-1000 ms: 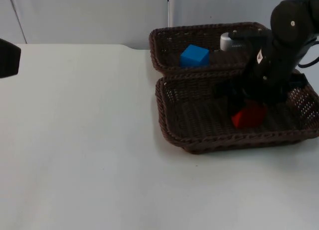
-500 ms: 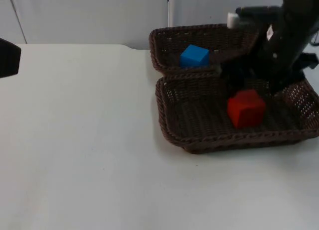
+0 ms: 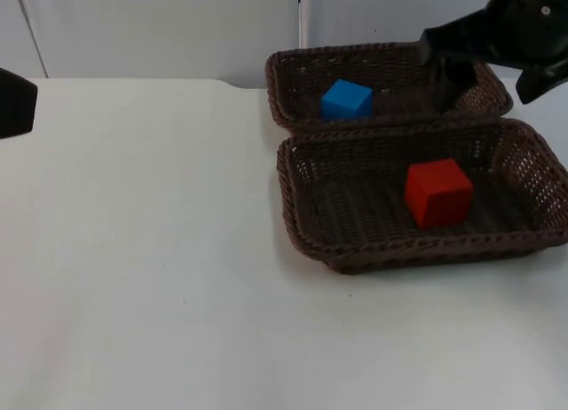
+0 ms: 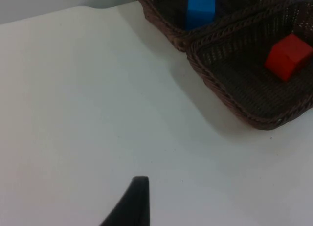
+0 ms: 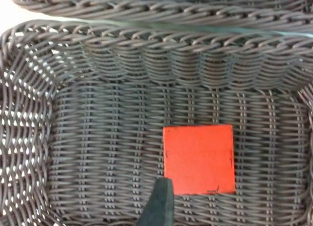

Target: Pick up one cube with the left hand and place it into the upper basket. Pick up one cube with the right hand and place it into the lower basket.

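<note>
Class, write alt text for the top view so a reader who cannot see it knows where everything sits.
A red cube lies in the lower basket and a blue cube in the upper basket, both on a white table. The right gripper hangs above the upper basket.

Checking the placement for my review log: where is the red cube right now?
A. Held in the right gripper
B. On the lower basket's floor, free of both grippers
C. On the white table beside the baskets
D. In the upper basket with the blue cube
B. The red cube sits on the lower basket floor, nothing gripping it.
</note>
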Available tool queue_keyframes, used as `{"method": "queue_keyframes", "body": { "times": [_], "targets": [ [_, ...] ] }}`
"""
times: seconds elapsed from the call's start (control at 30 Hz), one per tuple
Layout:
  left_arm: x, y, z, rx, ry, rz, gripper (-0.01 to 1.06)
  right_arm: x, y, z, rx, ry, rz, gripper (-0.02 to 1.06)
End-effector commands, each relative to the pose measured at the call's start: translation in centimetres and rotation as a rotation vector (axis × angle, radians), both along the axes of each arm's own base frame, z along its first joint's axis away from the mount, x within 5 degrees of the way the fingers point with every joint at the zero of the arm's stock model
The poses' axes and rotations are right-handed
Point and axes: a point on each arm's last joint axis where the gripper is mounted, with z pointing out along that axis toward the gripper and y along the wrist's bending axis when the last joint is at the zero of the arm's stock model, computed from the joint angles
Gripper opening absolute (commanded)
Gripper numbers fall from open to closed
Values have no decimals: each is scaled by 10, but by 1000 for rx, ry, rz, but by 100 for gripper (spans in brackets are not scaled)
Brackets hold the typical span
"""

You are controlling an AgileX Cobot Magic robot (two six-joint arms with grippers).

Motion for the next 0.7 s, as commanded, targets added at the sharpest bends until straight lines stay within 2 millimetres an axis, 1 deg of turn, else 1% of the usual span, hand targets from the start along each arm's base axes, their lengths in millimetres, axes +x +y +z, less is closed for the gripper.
{"method": "queue_keyframes", "body": {
  "times": [0.0, 0.1, 0.2, 0.23, 0.27, 0.4, 0.47, 0.6, 0.63, 0.67],
  "targets": [
    [-1, -1, 0, -14, -4, -3, 105, -2, -3, 7, -5, -5, 4, 76],
    [-1, -1, 0, -14, -4, -3, 105, -3, -3, 10, -6, -9, 9, 76],
    [-1, 0, 0, -13, -5, -3, 105, -9, 2, 21, -5, -37, 33, 76],
    [-1, 0, 0, -13, -5, -3, 105, -9, 2, 21, -5, -37, 33, 76],
    [-1, 0, 0, -13, -5, -3, 105, -14, 6, 30, -13, -62, 55, 76],
    [-1, 0, 0, -13, -5, -3, 105, -28, 13, 51, -15, -115, 98, 76],
    [-1, 0, 0, -13, -5, -3, 105, -31, 14, 54, -12, -119, 103, 76],
    [-1, 0, 0, -9, -7, -5, 105, -47, 15, 74, 12, -167, 128, 76],
    [-1, 0, 0, -9, -7, -5, 105, -47, 15, 74, 12, -167, 128, 76],
    [-1, 0, 0, -8, -7, -6, 105, -51, 12, 77, 16, -174, 128, 76]
  ]
}}
